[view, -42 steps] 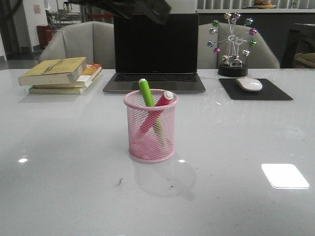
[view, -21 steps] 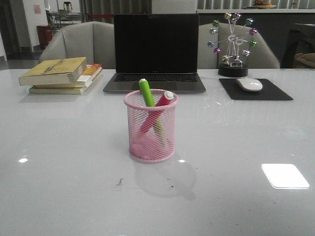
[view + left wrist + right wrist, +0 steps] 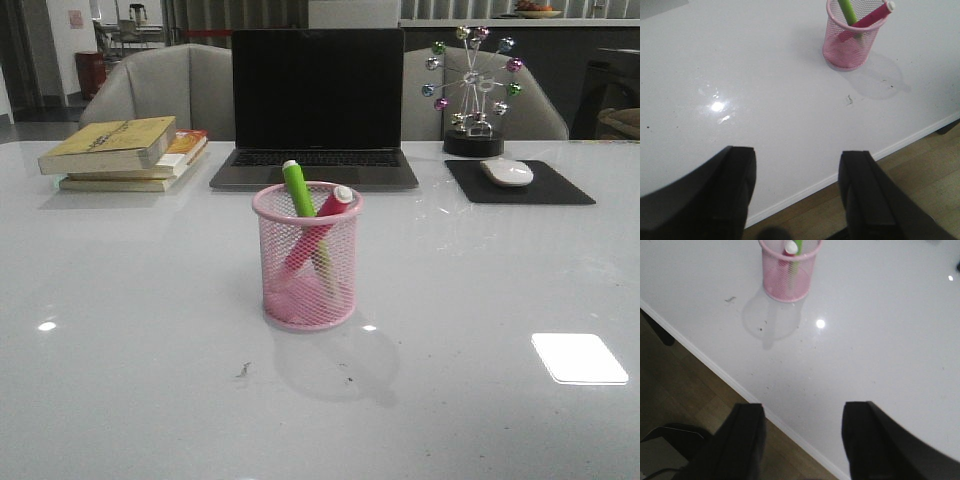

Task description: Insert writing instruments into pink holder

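Observation:
The pink holder point(image 3: 306, 262) stands upright in the middle of the white table. Both writing instruments lean inside it: the lime green marker point(image 3: 298, 190) and the pink-magenta marker point(image 3: 330, 207) with its pale cap, crossing each other. The left wrist view shows the holder point(image 3: 850, 40) far from my left gripper point(image 3: 797, 170), which is open and empty over the table's near edge. In the right wrist view the holder point(image 3: 788, 271) is also well away from my right gripper point(image 3: 802, 422), open with nothing between its fingers. Neither gripper shows in the front view.
Behind the holder stand an open laptop point(image 3: 316, 105), a stack of books point(image 3: 125, 152) at back left, and a mouse point(image 3: 507, 172) on a black pad beside a ball ornament point(image 3: 472, 90) at back right. The table's near edge point(image 3: 850, 167) runs under both grippers.
A dark arm part at the top of the front view one second ago has left the view. The holder and markers have not moved.

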Tool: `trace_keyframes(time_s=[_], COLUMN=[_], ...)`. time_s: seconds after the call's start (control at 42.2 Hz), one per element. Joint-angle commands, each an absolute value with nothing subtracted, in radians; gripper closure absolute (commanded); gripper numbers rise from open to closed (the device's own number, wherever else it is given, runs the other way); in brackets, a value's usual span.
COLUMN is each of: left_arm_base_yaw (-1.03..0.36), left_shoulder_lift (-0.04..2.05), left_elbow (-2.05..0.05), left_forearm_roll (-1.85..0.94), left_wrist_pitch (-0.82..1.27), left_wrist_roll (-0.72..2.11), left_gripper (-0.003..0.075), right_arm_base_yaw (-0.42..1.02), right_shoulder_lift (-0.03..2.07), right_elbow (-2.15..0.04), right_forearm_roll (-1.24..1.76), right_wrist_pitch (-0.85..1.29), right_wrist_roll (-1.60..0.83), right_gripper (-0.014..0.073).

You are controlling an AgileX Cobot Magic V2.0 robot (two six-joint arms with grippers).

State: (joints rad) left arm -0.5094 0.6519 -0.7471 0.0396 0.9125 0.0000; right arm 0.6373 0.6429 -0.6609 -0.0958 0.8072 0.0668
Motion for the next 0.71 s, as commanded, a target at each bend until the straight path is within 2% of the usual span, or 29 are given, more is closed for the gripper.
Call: trace_keyframes(time_s=[0.0, 0.19, 0.237, 0.403, 0.545, 0.687], left_arm_base_yaw=[-0.508, -0.508, -0.508, -0.508, -0.508, -0.508], left_shoulder_lift=[0.627, 0.630, 0.630, 0.630, 0.630, 0.630], left_elbow=[-0.751, -0.748, -0.748, -0.748, -0.748, -0.748], left_forearm_roll=[0.039, 0.035, 0.035, 0.035, 0.035, 0.035], left_wrist_pitch=[0.832, 0.827, 0.827, 0.827, 0.828, 0.828], left_wrist_roll=[-0.012, -0.033, -0.033, -0.033, -0.033, -0.033], left_gripper=[0.0283, 0.0295, 0.0322, 0.0490, 0.0610, 0.0628], right_arm_base_yaw=[0.632, 0.632, 0.632, 0.632, 0.632, 0.632], right_shoulder_lift=[0.640, 0.640, 0.640, 0.640, 0.640, 0.640], right_elbow=[-0.688, -0.688, -0.688, -0.688, -0.688, -0.688], right_forearm_roll=[-0.172, -0.176, -0.176, -0.176, -0.176, -0.175], right_wrist_pitch=[0.796, 0.800, 0.800, 0.800, 0.800, 0.809], right_wrist_roll=[0.169, 0.181, 0.181, 0.181, 0.181, 0.181], right_gripper=[0.0188, 0.0246, 0.0276, 0.0444, 0.0534, 0.0540])
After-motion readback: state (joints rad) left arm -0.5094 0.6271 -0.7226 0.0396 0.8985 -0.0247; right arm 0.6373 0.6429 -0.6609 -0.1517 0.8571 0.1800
